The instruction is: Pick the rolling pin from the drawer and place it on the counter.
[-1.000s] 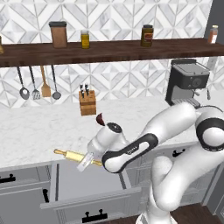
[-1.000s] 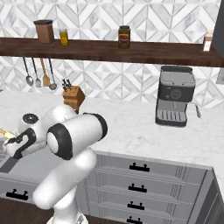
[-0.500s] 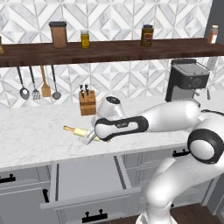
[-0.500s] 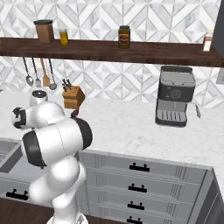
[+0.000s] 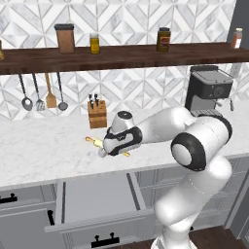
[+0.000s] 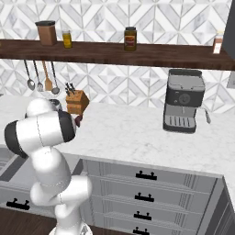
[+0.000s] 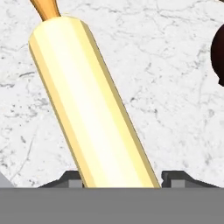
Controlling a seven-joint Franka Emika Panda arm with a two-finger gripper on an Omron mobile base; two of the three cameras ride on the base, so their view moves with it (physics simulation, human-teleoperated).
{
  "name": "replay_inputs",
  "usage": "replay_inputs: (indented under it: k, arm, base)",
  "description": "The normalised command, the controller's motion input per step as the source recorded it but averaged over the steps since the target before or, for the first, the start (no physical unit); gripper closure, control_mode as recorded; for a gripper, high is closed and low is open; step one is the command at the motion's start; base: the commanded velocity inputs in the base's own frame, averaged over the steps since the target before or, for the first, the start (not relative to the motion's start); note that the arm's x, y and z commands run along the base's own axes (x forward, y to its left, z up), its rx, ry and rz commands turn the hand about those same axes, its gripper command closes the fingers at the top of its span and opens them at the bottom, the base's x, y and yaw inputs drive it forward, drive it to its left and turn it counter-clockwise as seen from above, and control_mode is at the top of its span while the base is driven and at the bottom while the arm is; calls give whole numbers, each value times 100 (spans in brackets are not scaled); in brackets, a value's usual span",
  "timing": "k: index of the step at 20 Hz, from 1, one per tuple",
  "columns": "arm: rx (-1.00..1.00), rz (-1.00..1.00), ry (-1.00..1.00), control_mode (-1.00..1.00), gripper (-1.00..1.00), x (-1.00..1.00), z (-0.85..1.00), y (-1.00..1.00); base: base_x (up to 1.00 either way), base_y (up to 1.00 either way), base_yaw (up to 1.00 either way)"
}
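Hand view puts the rolling pin (image 7: 92,105) between my fingertips (image 7: 175,178), so my tool (image 5: 108,148) is closed around its pale barrel, with white marble beneath it. From the left base view I judge the pin low over the counter (image 5: 44,146), just in front of the knife block (image 5: 97,114); whether it touches, I cannot tell. The drawer (image 5: 97,197) stands open below, its floor bare. Lifting out looks done; setting down and letting go remain.

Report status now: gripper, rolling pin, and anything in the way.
Gripper shut on rolling pin, low over the counter. Drawer open below. Knife block behind, apart; dark object beside the pin's path.
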Motion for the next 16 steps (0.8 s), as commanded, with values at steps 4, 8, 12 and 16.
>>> replay_inputs:
  k: [4,8,12,16]
  arm:
    - [-5,-9,0,-100,100,68,-49,0]
    - [-3,-5,0,-100,-100,56,-30,0]
    - [0,-4,-3,-100,-100,23,-4,0]
    - [0,-2,-10,-100,-100,-4,29,0]
  base:
    - [0,0,0]
    - [0,0,0]
    - [0,0,0]
    - [0,0,0]
